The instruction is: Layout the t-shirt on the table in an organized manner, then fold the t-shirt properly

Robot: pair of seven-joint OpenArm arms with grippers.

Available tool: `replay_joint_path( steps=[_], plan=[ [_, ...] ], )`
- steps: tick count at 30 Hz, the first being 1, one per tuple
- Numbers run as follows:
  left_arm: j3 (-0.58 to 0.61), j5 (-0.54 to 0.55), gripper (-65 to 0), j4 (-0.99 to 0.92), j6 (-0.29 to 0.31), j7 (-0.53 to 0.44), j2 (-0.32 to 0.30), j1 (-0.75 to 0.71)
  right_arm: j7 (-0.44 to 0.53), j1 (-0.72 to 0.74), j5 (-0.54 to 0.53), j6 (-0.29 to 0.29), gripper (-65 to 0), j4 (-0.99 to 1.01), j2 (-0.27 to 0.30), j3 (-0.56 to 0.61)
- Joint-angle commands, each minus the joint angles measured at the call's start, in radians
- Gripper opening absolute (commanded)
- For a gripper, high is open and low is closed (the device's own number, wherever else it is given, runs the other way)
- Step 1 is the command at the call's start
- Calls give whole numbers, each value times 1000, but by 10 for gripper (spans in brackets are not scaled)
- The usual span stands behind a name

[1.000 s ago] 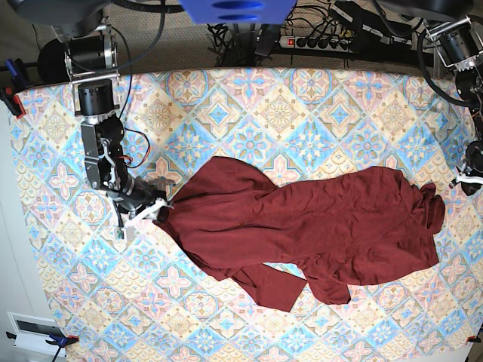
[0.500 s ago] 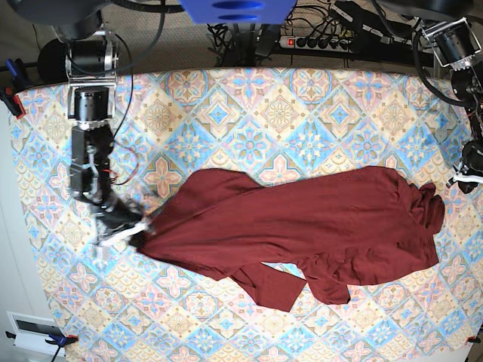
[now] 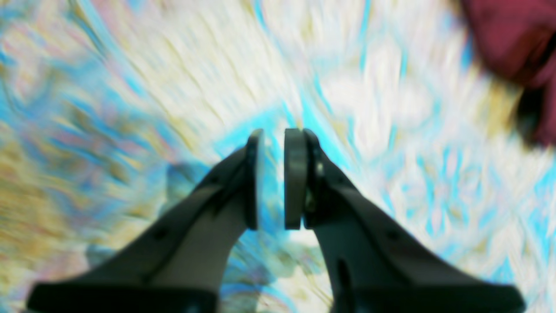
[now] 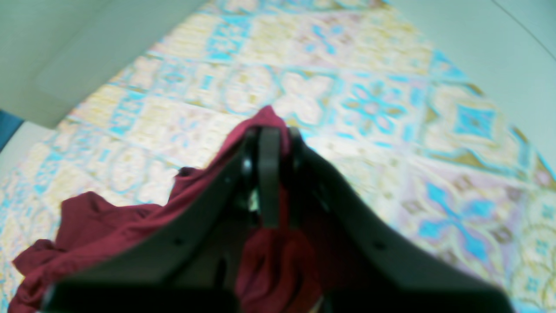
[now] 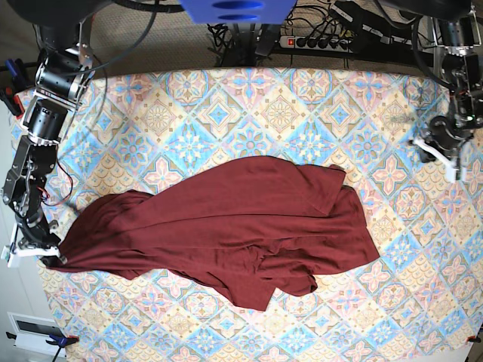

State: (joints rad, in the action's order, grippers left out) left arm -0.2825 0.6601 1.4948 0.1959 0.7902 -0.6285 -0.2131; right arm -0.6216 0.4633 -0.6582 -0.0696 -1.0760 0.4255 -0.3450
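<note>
At the left of the base view my right gripper [image 5: 47,259] sits at the very edge of the table [image 5: 249,90], its 2 jaws pressed together on a bunched corner of the t-shirt [image 5: 226,230]; in my right wrist view the maroon knit pokes out above the tips [image 4: 270,130] and hangs in a wad below them, so I judge the hold as deep but lumpy, more than 1 layer thick. From that corner the shirt runs across the middle of the table in a long slanted mass, with a loose flap hanging toward the near edge and folds piled on its right half; it is not flat yet, so I am in the spreading stage and no fold has begun. Far to the right, my left gripper [image 5: 438,153] hangs over bare patterned cloth, well apart from the garment, jaws a narrow slit apart and holding nothing; my left wrist view [image 3: 273,178] is blurred, with only a patch of maroon in its upper right corner. What worries me: with only 1 corner pinned and that one at the table's rim, any further pull could drag fabric off the edge, or the wad could slip out. My empty left hand must catch a single layer on the far side, not a doubled fold.
</note>
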Motion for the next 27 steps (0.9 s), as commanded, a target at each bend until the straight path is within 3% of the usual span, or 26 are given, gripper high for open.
replay_joint_path(
  steps=[1,4,8,11,16,23,25,27],
  plan=[
    [22,13,-532,17,7,-25,-20,19,26,33,-15,-12,-650,-19,16,1],
    [105,23,-454,17,6,-31,14,45,24,30,-15,-12,-650,-23,16,1],
    [119,69,-361,17,6,-22,71,90,22,30,-15,-12,-650,-25,16,1],
    [130,108,-329,17,7,-7,120,137,21,28,-15,-12,-650,-25,14,1],
    [213,128,-333,13,6,34,187,209,21,28,-15,-12,-650,-25,14,2],
    [312,-9,-345,-3,1,33,287,249,21,28,-15,-12,-650,-25,14,2],
    [335,-55,-401,-7,3,33,305,251,19,28,-15,-12,-650,-25,14,2],
    [334,-59,-500,-3,6,31,310,254,19,28,-15,-12,-650,-25,14,2]
  ],
)
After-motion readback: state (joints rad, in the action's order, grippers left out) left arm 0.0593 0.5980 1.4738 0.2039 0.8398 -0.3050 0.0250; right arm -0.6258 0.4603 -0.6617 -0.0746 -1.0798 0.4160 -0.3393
